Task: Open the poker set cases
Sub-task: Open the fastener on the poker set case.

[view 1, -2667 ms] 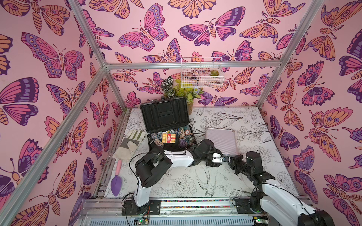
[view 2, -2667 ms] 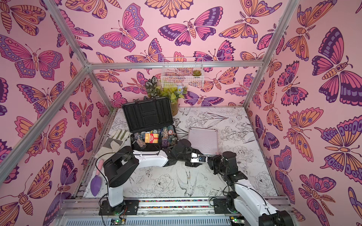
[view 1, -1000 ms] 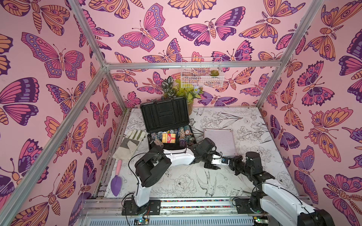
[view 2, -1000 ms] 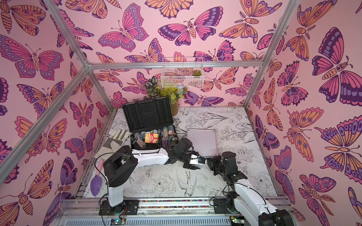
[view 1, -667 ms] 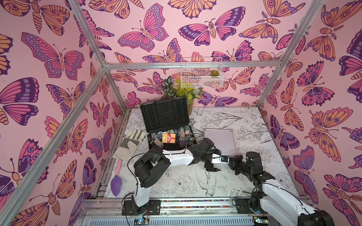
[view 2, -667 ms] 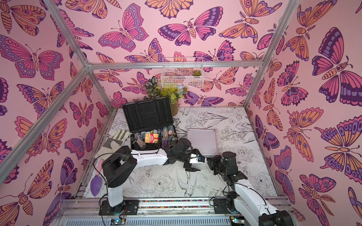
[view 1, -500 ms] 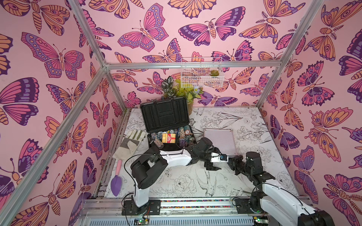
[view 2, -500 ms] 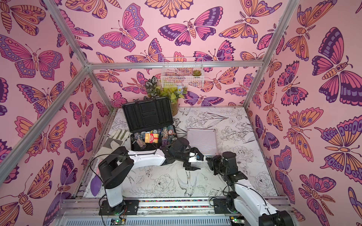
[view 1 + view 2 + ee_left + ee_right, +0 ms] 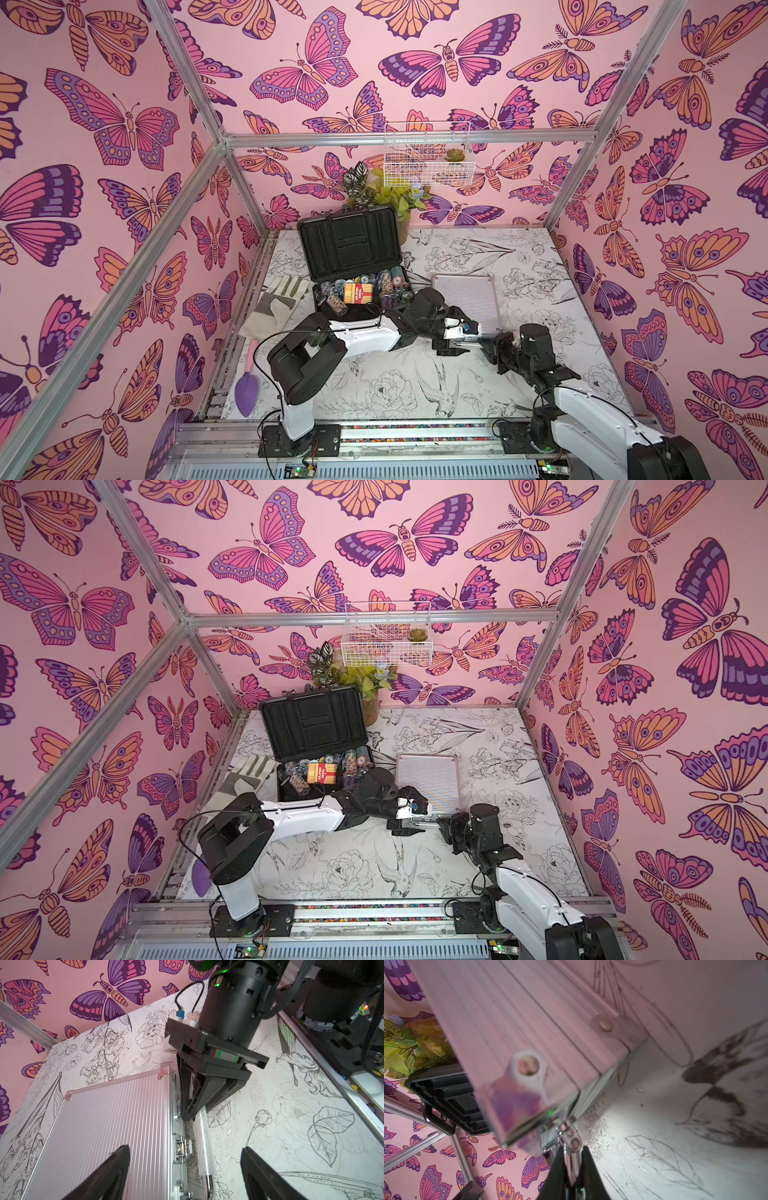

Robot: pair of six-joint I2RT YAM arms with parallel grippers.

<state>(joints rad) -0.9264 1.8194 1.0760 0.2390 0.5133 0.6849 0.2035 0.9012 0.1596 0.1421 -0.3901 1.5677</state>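
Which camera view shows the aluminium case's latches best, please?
The left wrist view: a chrome latch on the aluminium case is sharp and unobstructed. The right wrist view blurs that edge; in both top views it is tiny.

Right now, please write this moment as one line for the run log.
black case: open | silver case: shut | left gripper: jaws open by front latch | right gripper: jaws shut on chrome fitting

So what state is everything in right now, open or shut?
Black case: open, lid upright, chips inside.
Silver case: closed, lying flat.
Left tool: open, at the silver case's front edge.
Right tool: shut on a chrome fitting there.
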